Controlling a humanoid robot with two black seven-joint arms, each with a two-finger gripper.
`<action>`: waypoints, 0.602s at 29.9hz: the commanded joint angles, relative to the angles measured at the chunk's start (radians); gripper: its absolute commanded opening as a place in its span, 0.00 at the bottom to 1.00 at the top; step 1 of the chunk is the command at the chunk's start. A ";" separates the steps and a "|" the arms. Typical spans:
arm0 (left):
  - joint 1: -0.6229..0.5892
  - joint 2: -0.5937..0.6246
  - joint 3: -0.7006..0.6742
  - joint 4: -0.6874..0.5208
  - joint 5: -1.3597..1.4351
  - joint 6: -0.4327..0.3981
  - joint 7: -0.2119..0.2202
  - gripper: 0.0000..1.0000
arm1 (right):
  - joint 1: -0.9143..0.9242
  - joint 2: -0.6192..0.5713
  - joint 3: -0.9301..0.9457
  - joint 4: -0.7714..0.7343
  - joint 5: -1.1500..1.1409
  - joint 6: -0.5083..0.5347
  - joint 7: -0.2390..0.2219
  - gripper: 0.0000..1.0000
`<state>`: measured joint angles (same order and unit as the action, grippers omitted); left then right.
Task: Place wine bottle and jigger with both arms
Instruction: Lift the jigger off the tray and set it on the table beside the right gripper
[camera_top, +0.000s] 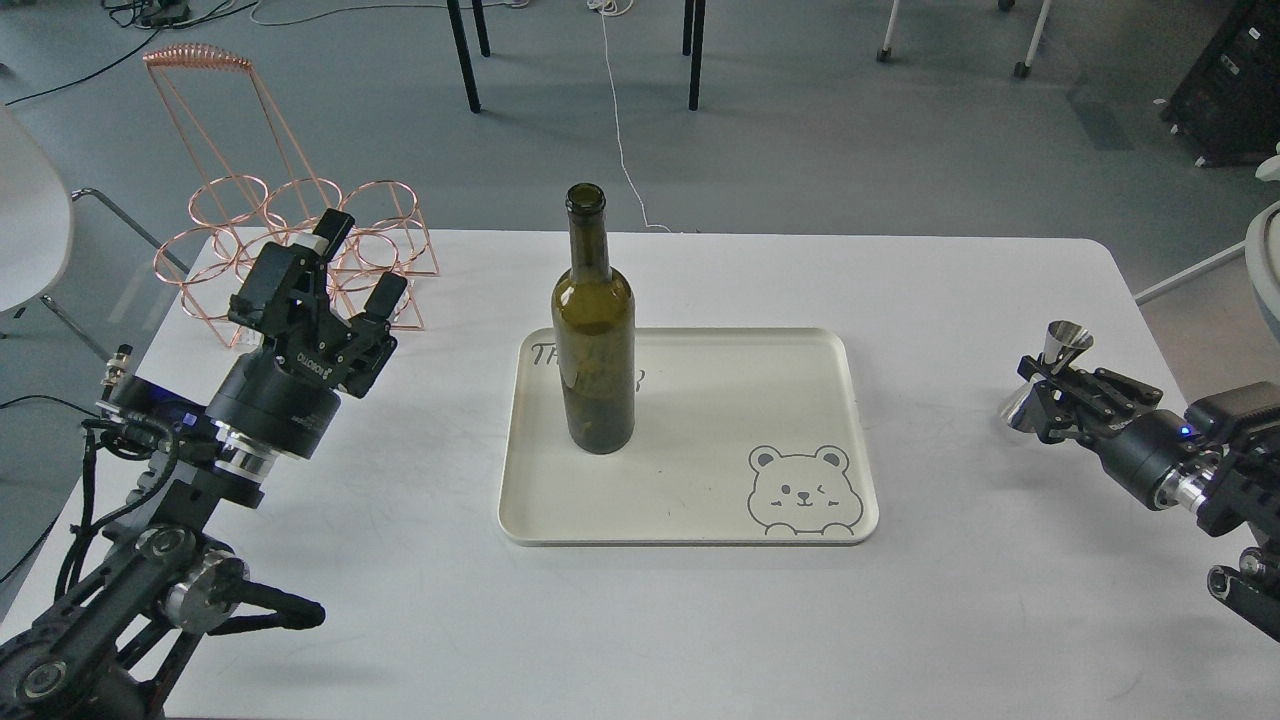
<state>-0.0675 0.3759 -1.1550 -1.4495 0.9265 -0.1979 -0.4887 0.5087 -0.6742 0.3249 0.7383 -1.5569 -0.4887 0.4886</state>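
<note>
The wine bottle (593, 330) stands up straight on the left part of the cream tray (850, 420) in the middle of the white desk (400, 600), and the left fingers (338, 262) are open and holding nothing, well away from it near the copper wire rack (300, 200). The right fingers (1052, 385) are closed around the thin middle of the little shiny jigger (1050, 375), close to the desk's right edge. I think that arm should lift it a bit, then bring it slowly to the tray's bare right part, keeping clear of the tall bottle.
</note>
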 joint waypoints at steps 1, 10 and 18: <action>0.000 0.000 0.000 0.000 0.000 0.000 0.000 0.98 | 0.002 0.015 -0.001 -0.023 0.001 0.000 0.000 0.23; -0.002 0.002 0.000 0.000 0.000 0.000 0.000 0.98 | 0.002 0.021 0.000 -0.028 0.001 0.000 0.000 0.40; -0.003 0.000 0.000 0.000 0.000 0.000 0.000 0.98 | 0.001 0.018 -0.003 -0.025 0.011 0.000 0.000 0.61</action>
<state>-0.0699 0.3762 -1.1550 -1.4495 0.9265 -0.1979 -0.4887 0.5107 -0.6537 0.3250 0.7102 -1.5480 -0.4887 0.4887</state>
